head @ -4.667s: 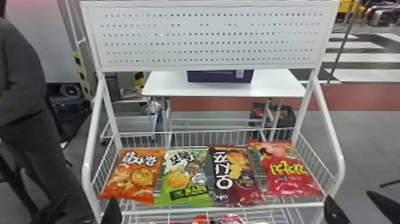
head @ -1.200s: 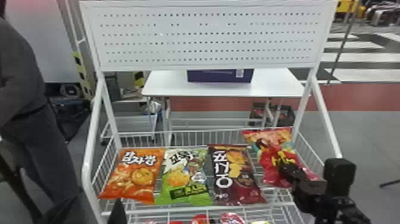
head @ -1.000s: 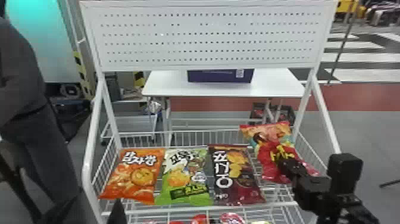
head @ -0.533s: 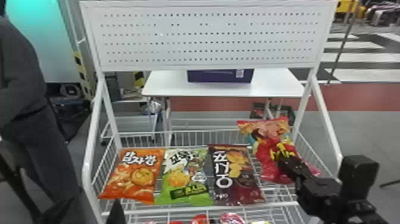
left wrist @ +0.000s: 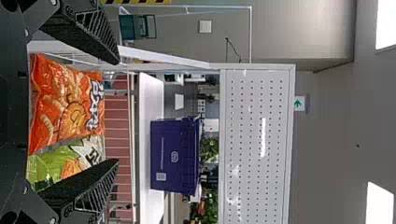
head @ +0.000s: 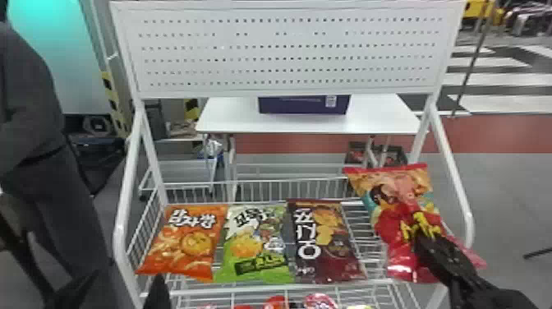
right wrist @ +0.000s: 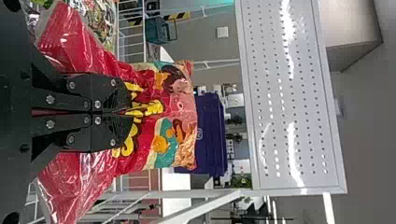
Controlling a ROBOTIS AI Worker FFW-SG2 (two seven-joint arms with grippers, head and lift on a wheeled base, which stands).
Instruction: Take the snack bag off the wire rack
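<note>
In the head view my right gripper [head: 423,238] is shut on the middle of the red snack bag [head: 396,224], which is tilted up at the right end of the wire rack [head: 246,288]. The right wrist view has the gripper [right wrist: 128,112] with both fingers pressed together, pinching the red bag [right wrist: 180,100] between them. My left gripper [head: 158,294] is low at the rack's front left corner; in the left wrist view its fingers [left wrist: 93,186] stand wide apart, and nothing is between the tips of the gripper [left wrist: 116,112].
An orange bag [head: 185,240], a green bag [head: 256,246] and a dark brown bag [head: 326,242] lie side by side on the rack. White side rails [head: 451,164] and a perforated back panel [head: 287,49] frame it. A table [head: 369,119] with a purple box [head: 304,104] stands behind.
Over the last second the right gripper has moved slightly, carrying the red bag with it; the bag's upper part stands further to the right. The other bags and the left gripper have kept their places.
</note>
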